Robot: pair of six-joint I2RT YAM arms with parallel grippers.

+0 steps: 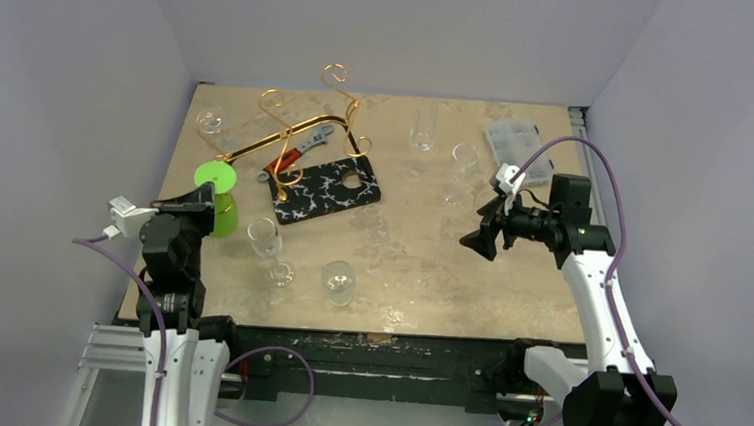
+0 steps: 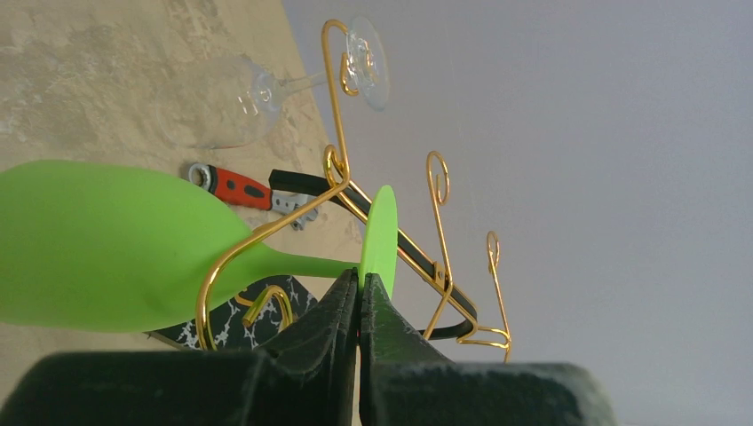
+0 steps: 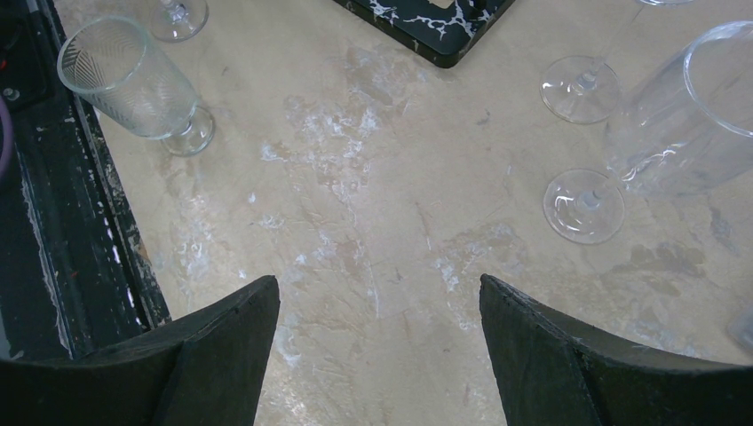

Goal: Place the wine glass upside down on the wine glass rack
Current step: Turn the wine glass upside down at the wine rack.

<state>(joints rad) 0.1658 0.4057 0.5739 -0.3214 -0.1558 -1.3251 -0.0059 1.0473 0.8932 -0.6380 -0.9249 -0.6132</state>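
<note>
At about nine o'clock on the surface (image 1: 421, 236), we see the green wine glass (image 1: 224, 217) (image 2: 107, 248) upside down, foot on top and bowl below, at the near-left end of the gold wire rack (image 1: 252, 148) (image 2: 340, 115). One curved arm of the rack crosses its stem in the left wrist view. The left gripper (image 1: 204, 199) (image 2: 360, 288) has its fingers pressed together on the rim of the foot, and a sliver of green shows between them. The rack's arched bar runs from the glass toward twelve o'clock, past a red-handled wrench (image 1: 302, 148) (image 2: 244, 188) and a black white-veined board (image 1: 324, 189) (image 3: 435, 22). At the rack's far-left side, a clear glass (image 1: 211, 119) (image 2: 240, 98) is upside down. At three o'clock the right gripper (image 1: 473, 242) (image 3: 380, 284) hangs above bare surface with its fingers wide apart, holding nothing. More clear stemmed glasses stand near six o'clock (image 1: 338, 280) and toward one o'clock (image 1: 464, 159), with a clear plastic box (image 1: 514, 137) at the far right corner.
</note>
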